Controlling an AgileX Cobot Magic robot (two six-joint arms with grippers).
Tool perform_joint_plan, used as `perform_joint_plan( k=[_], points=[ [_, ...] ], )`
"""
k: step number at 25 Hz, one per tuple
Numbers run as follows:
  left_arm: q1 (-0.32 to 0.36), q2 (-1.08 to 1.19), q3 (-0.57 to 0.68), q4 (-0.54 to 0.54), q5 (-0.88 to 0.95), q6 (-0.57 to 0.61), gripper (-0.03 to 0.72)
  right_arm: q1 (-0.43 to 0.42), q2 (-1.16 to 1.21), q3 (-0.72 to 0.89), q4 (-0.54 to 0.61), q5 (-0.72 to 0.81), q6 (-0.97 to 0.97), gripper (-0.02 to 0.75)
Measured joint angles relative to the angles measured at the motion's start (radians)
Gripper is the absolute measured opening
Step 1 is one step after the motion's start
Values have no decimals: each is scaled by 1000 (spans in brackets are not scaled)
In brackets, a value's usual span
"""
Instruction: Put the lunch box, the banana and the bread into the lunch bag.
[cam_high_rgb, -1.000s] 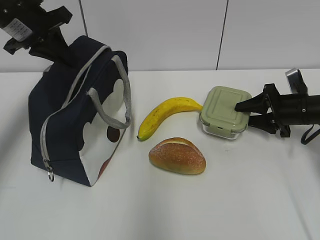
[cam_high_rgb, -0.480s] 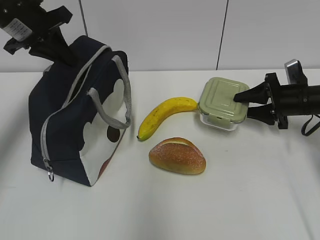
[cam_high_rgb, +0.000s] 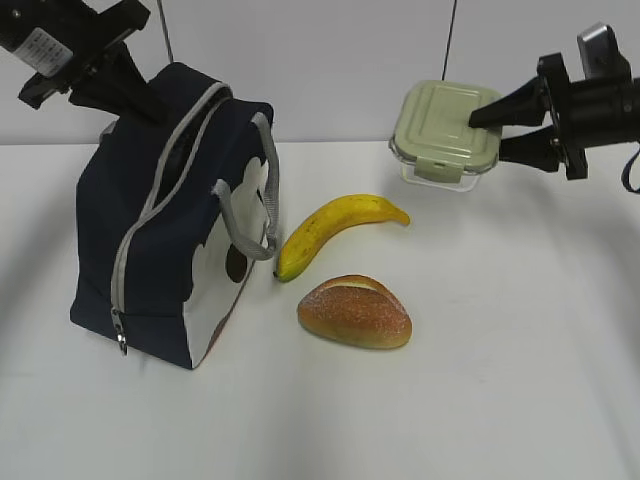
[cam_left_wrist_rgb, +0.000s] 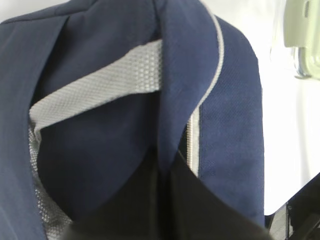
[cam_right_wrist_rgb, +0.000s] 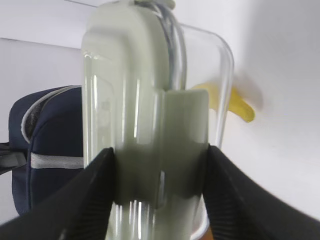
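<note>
Both grippers clamped: right gripper (cam_high_rgb: 488, 128) holds lunch box (cam_high_rgb: 440, 130) aloft

No legible text anywhere. White label on the left arm (cam_high_rgb: 40, 45) carries print too small to read. Lunch bag (cam_high_rgb: 150, 250), lunch box (cam_high_rgb: 440, 125) show no brand or lettering

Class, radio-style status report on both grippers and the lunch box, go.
Right gripper clamped on lunch box, airborne. Left gripper shut on lunch bag top. Banana, bread on table below path.
</note>
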Motion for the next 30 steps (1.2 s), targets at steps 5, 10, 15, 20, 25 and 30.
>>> perform_joint_plan(
  k=[5, 10, 15, 20, 25, 30],
  points=[
    [0, 0, 0, -11, -7, -27, 0, 94, -37, -138, -90, 30, 149, 387],
    [0, 0, 0, -12, -7, -34, 0, 209, -38, -297, -150, 53, 298, 387],
    [0, 0, 0, -12, -14, -50, 0, 302, -38, -419, -191, 75, 430, 387],
    [0, 0, 0, -12, -15, -53, 0, 396, -38, -451, -209, 81, 496, 386],
    [1, 0, 0, -12, -15, -55, 0, 470, -38, -453, -307, 95, 539, 386],
    [3, 0, 0, -12, -14, -55, 0, 497, -32, -453, -403, 102, 577, 386]
  ],
)
